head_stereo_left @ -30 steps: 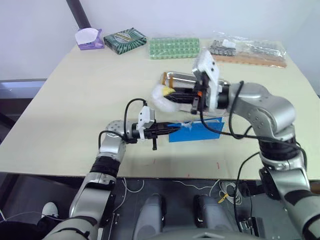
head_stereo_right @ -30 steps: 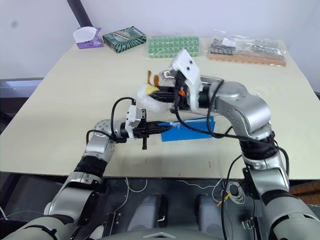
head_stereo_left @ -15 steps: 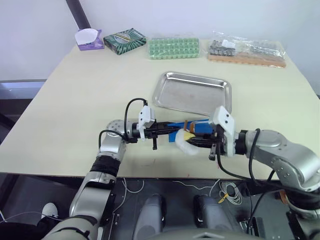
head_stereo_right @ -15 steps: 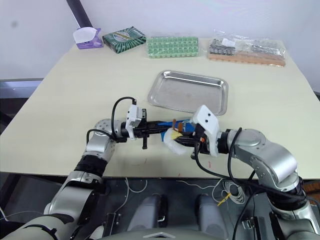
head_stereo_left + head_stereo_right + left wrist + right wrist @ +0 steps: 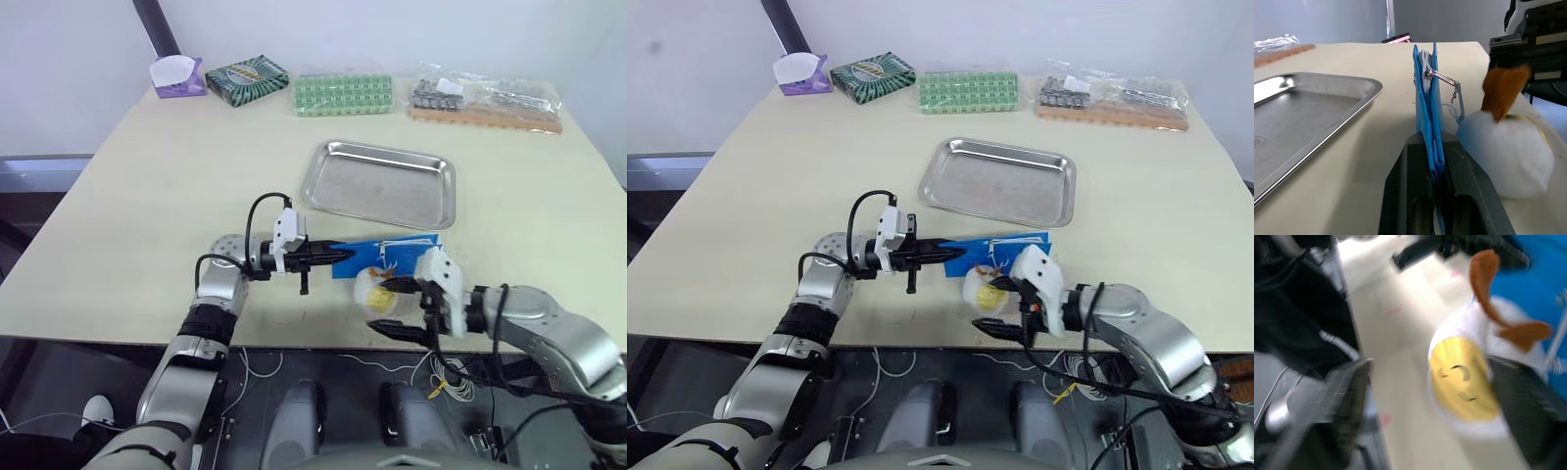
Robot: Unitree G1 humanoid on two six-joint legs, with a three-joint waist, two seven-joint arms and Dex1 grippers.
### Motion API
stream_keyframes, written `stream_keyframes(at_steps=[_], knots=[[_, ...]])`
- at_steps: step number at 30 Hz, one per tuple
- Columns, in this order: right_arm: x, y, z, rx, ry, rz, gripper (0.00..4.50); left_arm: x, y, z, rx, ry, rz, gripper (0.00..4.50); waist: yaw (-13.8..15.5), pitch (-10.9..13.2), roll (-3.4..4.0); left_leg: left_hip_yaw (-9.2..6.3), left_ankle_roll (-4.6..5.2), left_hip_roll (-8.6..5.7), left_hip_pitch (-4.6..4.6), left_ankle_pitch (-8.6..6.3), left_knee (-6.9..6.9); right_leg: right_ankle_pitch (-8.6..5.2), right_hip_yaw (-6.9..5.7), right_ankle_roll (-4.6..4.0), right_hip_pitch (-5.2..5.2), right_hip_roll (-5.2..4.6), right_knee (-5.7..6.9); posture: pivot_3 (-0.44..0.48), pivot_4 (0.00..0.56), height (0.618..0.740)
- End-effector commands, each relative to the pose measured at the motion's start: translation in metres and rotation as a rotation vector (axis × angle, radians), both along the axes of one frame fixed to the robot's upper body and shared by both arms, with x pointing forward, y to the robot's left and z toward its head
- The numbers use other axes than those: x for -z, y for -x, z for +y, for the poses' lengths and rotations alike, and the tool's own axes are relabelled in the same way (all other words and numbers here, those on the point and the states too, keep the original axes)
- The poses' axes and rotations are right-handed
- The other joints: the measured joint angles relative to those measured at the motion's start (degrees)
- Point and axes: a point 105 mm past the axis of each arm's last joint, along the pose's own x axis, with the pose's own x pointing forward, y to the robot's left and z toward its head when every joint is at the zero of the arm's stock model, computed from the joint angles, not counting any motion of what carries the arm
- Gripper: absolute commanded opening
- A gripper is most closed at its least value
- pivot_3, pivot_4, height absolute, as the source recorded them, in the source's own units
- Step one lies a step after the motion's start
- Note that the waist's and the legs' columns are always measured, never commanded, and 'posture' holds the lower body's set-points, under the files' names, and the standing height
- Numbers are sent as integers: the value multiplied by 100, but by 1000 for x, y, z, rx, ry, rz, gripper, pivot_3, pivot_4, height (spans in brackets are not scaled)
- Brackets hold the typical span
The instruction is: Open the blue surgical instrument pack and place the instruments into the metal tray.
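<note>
Left wrist view: left gripper (image 5: 1435, 147) jaws clamped on thin blue surgical instrument pack (image 5: 392, 257), near shiny rimmed metal tray (image 5: 380, 183). Right gripper (image 5: 400, 307) jaws apart beside soft white round toy (image 5: 374, 292) at near tabletop (image 5: 176, 186) edge.

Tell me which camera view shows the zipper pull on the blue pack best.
The left wrist view: the zipper pull stands out close-up on the blue surgical instrument pack, which the left hand pinches edge-on. In the eye views the pack is held upright and the pull is barely discernible. The right wrist view shows the pack only as a blurred blue patch behind the toy.
</note>
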Motion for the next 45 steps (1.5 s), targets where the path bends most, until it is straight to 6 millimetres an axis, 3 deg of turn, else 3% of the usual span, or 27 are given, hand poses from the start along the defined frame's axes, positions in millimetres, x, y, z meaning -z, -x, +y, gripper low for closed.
stream_keyframes(at_steps=[1, 12, 19, 25, 38, 45], knots=[[-34, 9, -23, -43, -37, -111, 4378, 9, 3, 2, 10, -44, 19, 0, 1, 0, 0, 0, 0, 0, 0, 0, 0, 0, 0, 0, 0, 0, 0, 0, 150, 740], [-80, 18, -99, 101, 24, -212, 4378, 7, 3, 5, 8, -32, 14, 0, 3, 0, -1, -3, 0, 2, 4, 0, -2, -1, 0, 0, 1, 4, -1, 0, 150, 740], [-91, 14, -118, 158, 66, -232, 4378, 6, 4, 6, 12, -30, 12, 0, -2, 0, -1, -2, 0, 1, 4, 0, -2, -1, 2, 0, 1, 4, -1, 0, 150, 740], [-81, -5, -112, 141, 59, -233, 4378, 4, 4, 5, 22, -30, 9, 0, -19, 0, -1, -1, 0, 1, 6, 0, -2, -1, 4, 0, 1, 4, -1, 0, 150, 740], [-49, -63, -67, 33, -28, -236, 4378, 3, 5, 2, 35, -33, 4, 0, -21, 1, 0, 6, 0, 1, 4, 0, -1, 1, 9, 0, -1, 9, 0, 0, 150, 740], [-34, -77, -50, -55, -45, -225, 4378, 2, 5, 0, 39, -29, -1, 0, -6, 2, 0, 5, 0, 0, 1, 0, 0, 1, 9, 0, -1, 11, 2, 0, 150, 740]])
